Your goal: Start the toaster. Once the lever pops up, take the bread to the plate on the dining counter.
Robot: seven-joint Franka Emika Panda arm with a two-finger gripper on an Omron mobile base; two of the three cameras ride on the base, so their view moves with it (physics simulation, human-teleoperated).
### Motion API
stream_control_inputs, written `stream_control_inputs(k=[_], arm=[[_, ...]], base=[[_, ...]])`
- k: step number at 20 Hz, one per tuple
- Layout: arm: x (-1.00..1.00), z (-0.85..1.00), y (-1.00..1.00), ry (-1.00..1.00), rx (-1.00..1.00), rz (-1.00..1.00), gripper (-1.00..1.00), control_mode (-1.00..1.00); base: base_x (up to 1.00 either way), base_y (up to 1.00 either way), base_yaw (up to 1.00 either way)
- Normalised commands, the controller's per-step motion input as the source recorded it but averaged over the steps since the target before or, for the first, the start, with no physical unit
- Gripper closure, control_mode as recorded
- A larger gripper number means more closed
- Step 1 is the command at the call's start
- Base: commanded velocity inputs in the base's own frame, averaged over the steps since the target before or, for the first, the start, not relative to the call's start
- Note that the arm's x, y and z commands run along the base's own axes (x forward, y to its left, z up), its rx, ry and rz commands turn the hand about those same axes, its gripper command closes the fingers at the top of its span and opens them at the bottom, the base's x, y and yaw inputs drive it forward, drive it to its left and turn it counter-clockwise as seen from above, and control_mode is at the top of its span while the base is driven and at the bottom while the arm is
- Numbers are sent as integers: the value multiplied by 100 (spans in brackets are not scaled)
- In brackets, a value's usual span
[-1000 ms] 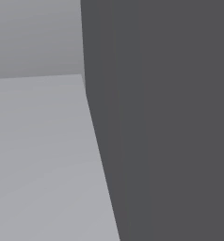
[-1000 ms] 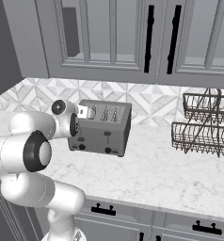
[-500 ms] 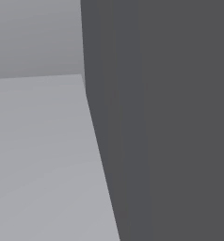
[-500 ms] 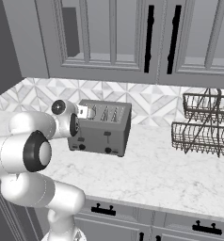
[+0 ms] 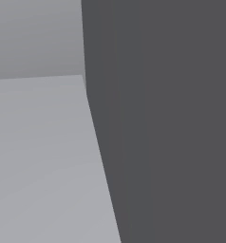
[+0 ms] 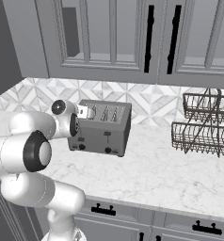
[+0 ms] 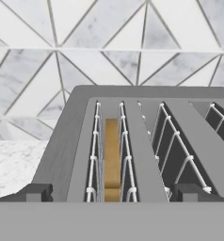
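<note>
Spanning the right base view from nine to three o'clock, a white marble worktop (image 6: 165,174) with grey veins sits above grey drawer fronts with black pulls; behind it runs a backsplash (image 6: 151,101) of triangular marble tiles, and overhead hang grey wall cabinets (image 6: 114,37) with black bar handles.

White arm (image 6: 34,150): rises at seven o'clock in the right base view, wrist reaching to the toaster's left end.

Wire rack (image 6: 203,124), two tiers, dark metal: stands on the worktop at three o'clock, well apart from the toaster.

Toaster (image 6: 102,127), grey, several slots with white wire guides: at centre-left on the worktop, near the backsplash.

Gripper (image 7: 111,194): two dark tips at the bottom of the hand view, at seven and five o'clock, spread wide apart over the toaster's near edge, nothing between them.

Bread (image 7: 112,157), tan-brown slice: sunk edge-on in the toaster's left-hand slot, between the wire guides, at six o'clock from centre.

Left base view: a dark grey panel (image 5: 167,123) beside a pale grey surface (image 5: 39,161).
</note>
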Motion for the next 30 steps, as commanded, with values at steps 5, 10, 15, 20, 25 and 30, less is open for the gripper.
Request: stream_control_inputs(k=[5,10,15,20,25,30], arm=[[0,0,0,0,0,0,-100,-100],[0,0,0,0,0,0,-100,-100],[0,0,0,0,0,0,-100,-100],[0,0,0,0,0,0,-100,-100],[0,0,0,0,0,0,-100,-100],[0,0,0,0,0,0,-100,-100]], base=[[0,0,0],[0,0,0],[0,0,0],[0,0,0],[0,0,0],[0,0,0]])
